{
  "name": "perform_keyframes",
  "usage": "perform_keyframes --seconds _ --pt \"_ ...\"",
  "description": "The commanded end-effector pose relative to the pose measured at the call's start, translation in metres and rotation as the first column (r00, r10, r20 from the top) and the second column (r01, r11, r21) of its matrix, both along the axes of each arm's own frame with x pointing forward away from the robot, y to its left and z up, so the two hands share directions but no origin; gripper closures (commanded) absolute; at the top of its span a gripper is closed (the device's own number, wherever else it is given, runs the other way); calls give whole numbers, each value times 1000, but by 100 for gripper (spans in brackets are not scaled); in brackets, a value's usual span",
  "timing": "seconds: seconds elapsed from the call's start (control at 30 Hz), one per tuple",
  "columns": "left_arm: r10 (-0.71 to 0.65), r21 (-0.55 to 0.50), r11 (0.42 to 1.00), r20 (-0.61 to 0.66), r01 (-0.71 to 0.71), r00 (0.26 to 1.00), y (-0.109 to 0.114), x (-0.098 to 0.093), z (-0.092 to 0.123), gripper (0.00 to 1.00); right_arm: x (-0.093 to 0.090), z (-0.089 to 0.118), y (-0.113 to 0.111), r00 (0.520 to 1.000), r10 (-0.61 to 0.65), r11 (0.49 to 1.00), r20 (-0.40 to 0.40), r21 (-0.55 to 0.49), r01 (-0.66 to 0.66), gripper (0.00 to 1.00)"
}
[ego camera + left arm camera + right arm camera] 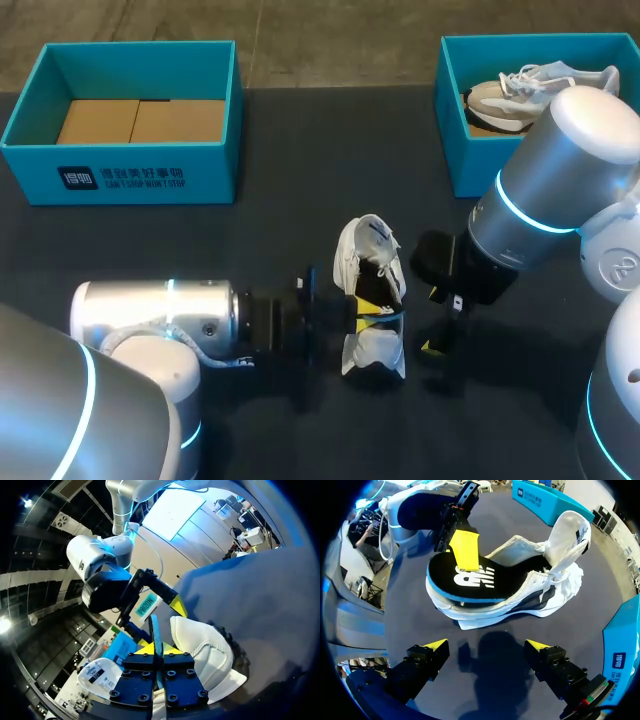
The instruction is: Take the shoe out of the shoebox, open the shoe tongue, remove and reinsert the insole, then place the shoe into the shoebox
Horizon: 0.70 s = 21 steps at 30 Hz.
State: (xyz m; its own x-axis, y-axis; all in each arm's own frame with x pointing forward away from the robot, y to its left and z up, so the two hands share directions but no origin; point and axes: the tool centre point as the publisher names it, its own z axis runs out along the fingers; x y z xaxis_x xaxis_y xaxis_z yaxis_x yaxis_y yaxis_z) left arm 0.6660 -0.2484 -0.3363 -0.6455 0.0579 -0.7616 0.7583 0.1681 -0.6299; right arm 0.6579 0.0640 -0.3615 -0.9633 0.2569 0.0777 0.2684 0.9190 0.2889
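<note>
The desk (250, 240) has a broad, flat top under a dark, matte, near-black covering, plain and without pattern. Its far edge runs straight across the head view. Light falls from above and lays soft, blurred shadows (495, 650) on the covering. In the left wrist view the same surface (270, 595) catches the light and shows a paler sheen toward its far side.

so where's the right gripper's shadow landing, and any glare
Right wrist view: the right gripper casts a dark shadow on the table between its open fingers, near the shoe. Head view: bright glare on the silver shells of the left arm and right arm.
</note>
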Motion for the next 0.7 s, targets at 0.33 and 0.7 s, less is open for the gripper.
perform_keyframes --seconds 0.33,0.7 --pt "50 64 997 -8 -49 999 -6 26 -16 100 -1 -1 0 1000 -2 1000 2 -1 2 0" --pt "48 50 998 -31 -46 998 -2 22 -14 87 -1 -1 0 1000 -2 1000 2 -1 2 0"
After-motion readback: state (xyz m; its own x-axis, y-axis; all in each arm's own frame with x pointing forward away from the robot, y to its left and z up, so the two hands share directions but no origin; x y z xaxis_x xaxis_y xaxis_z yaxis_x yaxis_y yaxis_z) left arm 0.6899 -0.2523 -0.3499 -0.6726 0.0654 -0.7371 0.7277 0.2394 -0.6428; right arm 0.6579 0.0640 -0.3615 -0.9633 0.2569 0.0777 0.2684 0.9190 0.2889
